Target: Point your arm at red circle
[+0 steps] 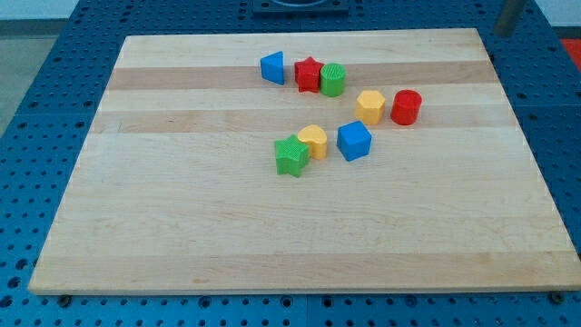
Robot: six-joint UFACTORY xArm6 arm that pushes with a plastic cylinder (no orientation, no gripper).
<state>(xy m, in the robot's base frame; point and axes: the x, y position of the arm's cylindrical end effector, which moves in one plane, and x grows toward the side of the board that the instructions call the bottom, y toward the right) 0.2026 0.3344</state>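
The red plastic circle block (406, 107) is seen standing in the table's (182, 227) far right part, touching or just beside the yellow hexagon block (370, 106), with bare wood between it and the right edge. A blue triangular block (271, 67), red star block (309, 74) and green cylinder block (333, 80) are clustered near the far edge. A green star block (290, 155), yellow heart-shaped block (313, 141) and blue cube (354, 141) are grouped centrally. The near half and left side lie open. The tool's tip cannot be made out, so its state cannot be told.
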